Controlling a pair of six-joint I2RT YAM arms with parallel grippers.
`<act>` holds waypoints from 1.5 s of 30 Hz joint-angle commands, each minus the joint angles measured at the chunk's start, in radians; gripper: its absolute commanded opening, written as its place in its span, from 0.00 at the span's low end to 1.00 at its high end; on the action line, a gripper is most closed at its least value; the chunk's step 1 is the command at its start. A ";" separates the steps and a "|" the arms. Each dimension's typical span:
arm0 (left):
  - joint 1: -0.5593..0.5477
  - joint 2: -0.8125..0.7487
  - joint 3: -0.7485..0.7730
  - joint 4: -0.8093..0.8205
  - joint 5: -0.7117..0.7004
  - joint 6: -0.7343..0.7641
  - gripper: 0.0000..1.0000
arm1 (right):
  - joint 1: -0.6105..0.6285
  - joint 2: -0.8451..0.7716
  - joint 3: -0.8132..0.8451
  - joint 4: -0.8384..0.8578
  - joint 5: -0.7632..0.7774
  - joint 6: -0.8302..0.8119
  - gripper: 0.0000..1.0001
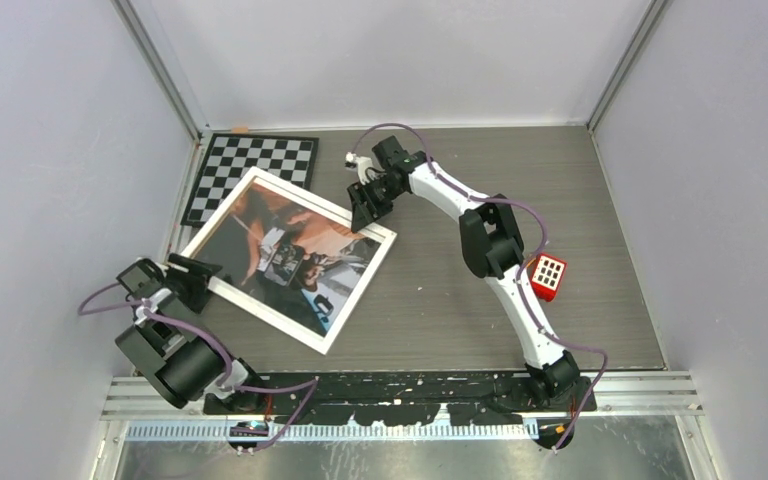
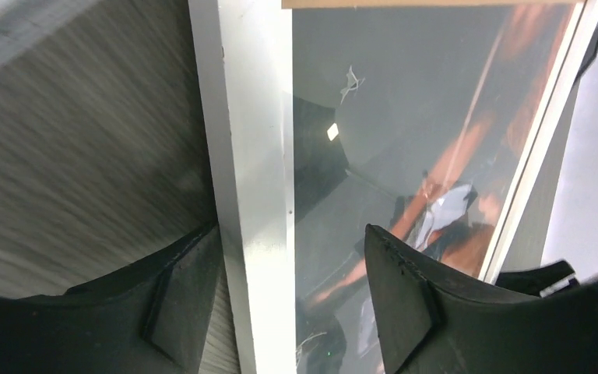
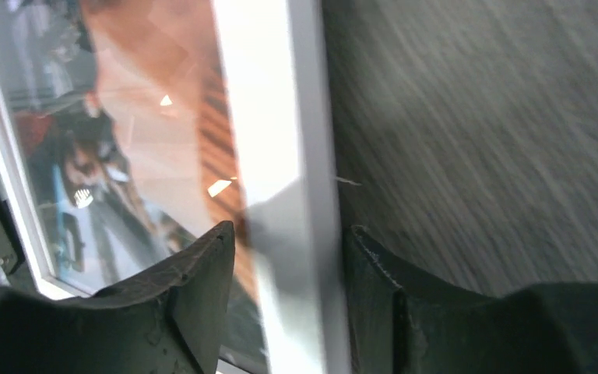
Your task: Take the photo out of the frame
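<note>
Pincers work opposite edges of the frame [image 2: 253,156]. The left pincer [image 2: 290,234] and the right pincer [image 3: 290,230] each straddle its white border, jaws part-open, though I cannot tell whether they clamp it. The photo [image 1: 290,255] lies face-up inside, toward the far-left corner of the surface [image 1: 580,180]. The paired placement probably serves to move the frame.

Robotics test cell, laboratory type: grey wood-grain bench [image 1: 560,190] enclosed by plain white panels [image 1: 60,150], aluminium rail [image 1: 660,390] at near edge, black-and-white checkerboard [image 1: 260,160] at far-left corner.
</note>
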 commanded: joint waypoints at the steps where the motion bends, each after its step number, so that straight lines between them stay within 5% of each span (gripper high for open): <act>1: -0.079 -0.087 -0.014 0.056 0.072 -0.012 0.64 | 0.011 -0.027 -0.062 -0.110 -0.031 -0.040 0.53; 6: -0.175 -0.169 -0.015 0.068 0.099 -0.025 0.52 | 0.011 -0.112 -0.177 -0.113 -0.079 -0.065 0.40; 14: -0.376 -0.156 0.031 0.114 0.074 -0.013 0.42 | -0.044 -0.302 -0.451 -0.090 -0.107 -0.044 0.36; 27: -0.772 0.284 0.399 0.137 0.018 0.051 0.41 | -0.230 -0.508 -0.834 -0.022 -0.082 0.013 0.66; 31: -0.875 0.451 0.597 0.106 0.009 0.062 0.41 | -0.250 -0.582 -0.932 -0.010 -0.068 0.000 0.68; 40: -1.012 0.722 0.926 -0.022 0.028 0.104 0.44 | -0.251 -0.687 -1.066 -0.016 -0.037 -0.025 0.78; 45: -1.055 0.807 1.049 -0.093 0.037 0.148 0.54 | -0.247 -0.719 -1.117 0.000 -0.059 -0.004 0.98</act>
